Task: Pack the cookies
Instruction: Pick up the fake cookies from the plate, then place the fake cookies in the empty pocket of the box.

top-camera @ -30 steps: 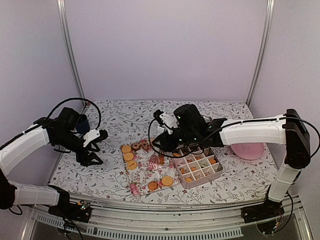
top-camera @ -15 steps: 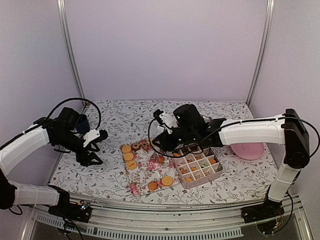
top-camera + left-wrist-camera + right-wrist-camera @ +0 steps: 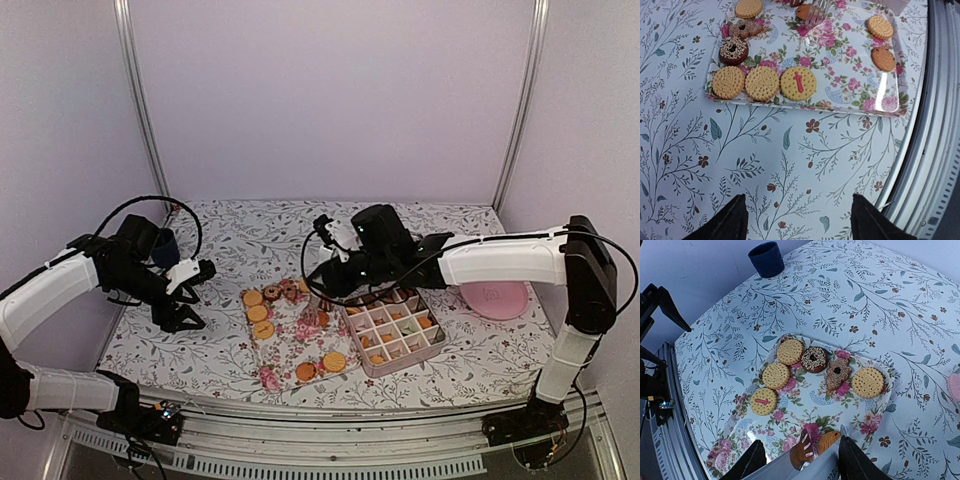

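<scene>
Cookies (image 3: 776, 375) lay on a floral tray (image 3: 790, 410), one bearing a red cross-like mark. Others sat in a divided box (image 3: 437, 345). The right gripper (image 3: 800, 442) hovered over the tray's edge, jaws parted; it held a pair of clear tongs. The left gripper (image 3: 798, 202) stood wide open and empty near the tray.

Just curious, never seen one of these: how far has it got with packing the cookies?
Partly done: several compartments of the box hold cookies, others look bare. Clear tongs in hand: the right fingers hold them over the tray, the left fingers hang aside. Left: roughly ten cookies on the tray.
</scene>
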Controlling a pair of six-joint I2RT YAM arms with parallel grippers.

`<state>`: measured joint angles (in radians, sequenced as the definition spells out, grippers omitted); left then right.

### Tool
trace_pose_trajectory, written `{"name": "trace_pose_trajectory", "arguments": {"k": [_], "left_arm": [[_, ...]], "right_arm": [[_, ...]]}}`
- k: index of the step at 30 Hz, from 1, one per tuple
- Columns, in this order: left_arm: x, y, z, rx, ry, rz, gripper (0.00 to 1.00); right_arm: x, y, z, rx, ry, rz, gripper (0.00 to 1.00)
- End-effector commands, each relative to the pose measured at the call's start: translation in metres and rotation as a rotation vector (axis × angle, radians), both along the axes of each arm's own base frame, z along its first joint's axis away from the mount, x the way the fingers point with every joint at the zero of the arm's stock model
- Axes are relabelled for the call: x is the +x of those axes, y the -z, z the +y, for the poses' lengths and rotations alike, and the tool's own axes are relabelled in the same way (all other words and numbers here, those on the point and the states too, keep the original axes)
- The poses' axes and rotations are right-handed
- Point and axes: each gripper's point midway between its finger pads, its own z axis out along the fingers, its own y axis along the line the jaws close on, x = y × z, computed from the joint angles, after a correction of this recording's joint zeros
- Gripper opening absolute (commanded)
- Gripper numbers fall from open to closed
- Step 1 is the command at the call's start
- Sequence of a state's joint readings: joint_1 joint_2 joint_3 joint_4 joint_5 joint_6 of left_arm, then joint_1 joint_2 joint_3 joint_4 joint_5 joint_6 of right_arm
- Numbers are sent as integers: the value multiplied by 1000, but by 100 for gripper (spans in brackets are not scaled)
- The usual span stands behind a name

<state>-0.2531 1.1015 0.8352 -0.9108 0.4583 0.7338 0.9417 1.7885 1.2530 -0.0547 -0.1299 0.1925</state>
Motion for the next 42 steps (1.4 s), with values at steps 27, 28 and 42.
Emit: {"name": "trace_pose_trajectory", "arguments": {"k": [27,28,42], "left_arm": [[2,-13,-1,-3,15,-33,71],[2,-13,-1,-4,16,-31,71],[4,-11,-5,-21,19,-27,71]], "right_arm": [[-24,-120,-37,61,77,-151,30],[-26,-121,-49,47,99,-153,30],[-58,-81,-213,-56,465,-104,30]]}}
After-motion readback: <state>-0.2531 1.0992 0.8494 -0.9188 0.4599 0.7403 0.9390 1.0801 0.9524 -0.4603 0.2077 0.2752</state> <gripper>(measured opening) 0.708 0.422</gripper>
